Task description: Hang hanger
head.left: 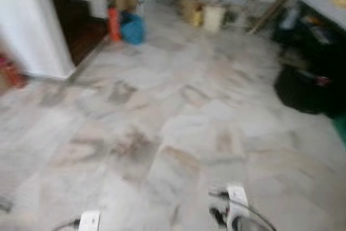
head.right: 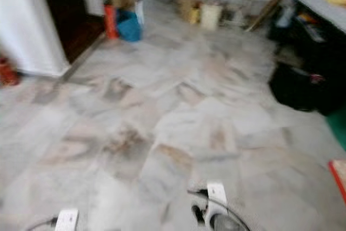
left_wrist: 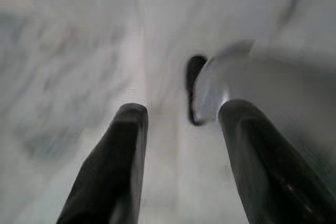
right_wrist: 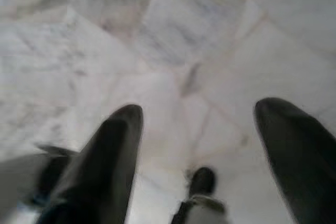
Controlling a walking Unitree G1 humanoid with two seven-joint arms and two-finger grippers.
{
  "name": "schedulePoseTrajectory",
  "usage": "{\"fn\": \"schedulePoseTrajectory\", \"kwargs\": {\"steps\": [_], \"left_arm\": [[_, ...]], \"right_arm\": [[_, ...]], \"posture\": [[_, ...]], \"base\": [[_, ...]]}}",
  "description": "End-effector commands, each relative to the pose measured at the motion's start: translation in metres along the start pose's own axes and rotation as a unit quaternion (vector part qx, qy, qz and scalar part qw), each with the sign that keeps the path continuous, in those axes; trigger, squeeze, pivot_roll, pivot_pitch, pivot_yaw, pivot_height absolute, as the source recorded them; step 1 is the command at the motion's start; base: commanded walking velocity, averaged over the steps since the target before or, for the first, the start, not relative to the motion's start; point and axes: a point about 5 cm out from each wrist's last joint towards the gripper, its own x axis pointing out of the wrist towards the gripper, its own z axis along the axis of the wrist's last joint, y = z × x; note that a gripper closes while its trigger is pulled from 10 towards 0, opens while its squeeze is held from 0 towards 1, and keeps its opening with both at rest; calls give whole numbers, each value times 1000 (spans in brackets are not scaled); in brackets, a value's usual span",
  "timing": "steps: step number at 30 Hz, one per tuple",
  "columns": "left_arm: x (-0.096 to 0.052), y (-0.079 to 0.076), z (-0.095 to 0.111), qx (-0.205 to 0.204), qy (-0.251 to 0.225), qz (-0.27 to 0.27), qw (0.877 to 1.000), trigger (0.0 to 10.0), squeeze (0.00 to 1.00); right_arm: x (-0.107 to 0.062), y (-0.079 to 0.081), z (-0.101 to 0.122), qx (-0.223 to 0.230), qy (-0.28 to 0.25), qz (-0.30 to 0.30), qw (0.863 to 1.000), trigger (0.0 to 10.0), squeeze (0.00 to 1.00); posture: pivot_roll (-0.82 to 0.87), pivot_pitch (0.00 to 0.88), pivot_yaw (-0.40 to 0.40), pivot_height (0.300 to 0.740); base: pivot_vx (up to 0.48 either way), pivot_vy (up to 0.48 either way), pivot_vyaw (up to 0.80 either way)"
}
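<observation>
The head views are blurred and look down over a pale marble-tiled floor (head.left: 178, 128) with grey and tan veining. At the far left stands a white wall corner (head.left: 32, 25), with a dark wooden stair (head.left: 81, 25) just beyond it. Beside the stair sit an orange upright container (head.left: 113, 22) and a blue plastic bag (head.left: 132, 28), touching or nearly so. Farther back is a cream bucket (head.left: 212, 17) among blurred clutter. On the right stands a dark table (head.left: 324, 31) with a light top, and a black bag (head.left: 300, 87) lies on the floor at its foot.

The left claw (left_wrist: 181, 124) points down at the floor with its two black fingers (left_wrist: 113, 166) spread and nothing between them. The right claw (right_wrist: 197, 124) is likewise spread wide over the tiles, holding nothing (the robot's own feet show beneath it). The hanger cannot be made out anywhere in these blurred frames.
</observation>
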Motion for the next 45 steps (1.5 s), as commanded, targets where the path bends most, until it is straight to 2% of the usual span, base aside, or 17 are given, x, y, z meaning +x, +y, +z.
{"fn": "schedulePoseTrajectory", "kwargs": {"steps": [1,3,10,13,17,22,33,45], "left_arm": [[1,4,5,3,-6,0,1000,10000,0],[-1,12,0,2,-3,2,1000,10000,0],[-5,23,-9,1,9,6,1000,10000,0],[-4,19,-9,0,11,5,1000,10000,0],[-3,6,-10,0,13,-1,1000,10000,0],[1,-6,1,0,7,-6,1000,10000,0],[4,1,20,-1,-4,-4,1000,10000,0],[6,1,33,-1,-9,-4,1000,10000,0]], "right_arm": [[0,-1,-2,7,1,-2,1000,10000,0],[0,-1,-2,7,1,-1,1000,10000,0],[0,0,-2,6,1,0,1000,10000,0],[0,0,-2,6,0,3,1000,10000,0],[0,0,-1,7,-1,4,1000,10000,0],[0,1,0,11,-5,5,1000,10000,0],[0,1,1,11,-5,5,1000,10000,0],[0,1,1,12,-6,6,1000,10000,0]], "posture": [[2,8,-67,740],[0,16,-67,740],[-4,21,-66,740],[-5,23,-65,740],[-6,25,-65,740],[-8,27,-65,740],[-9,24,-65,740],[-8,22,-65,740]], "base": [[-319,0,0],[-321,0,0],[-324,0,0],[-325,0,0],[-323,0,0],[-325,0,0],[-327,0,0],[-328,0,0]]}}
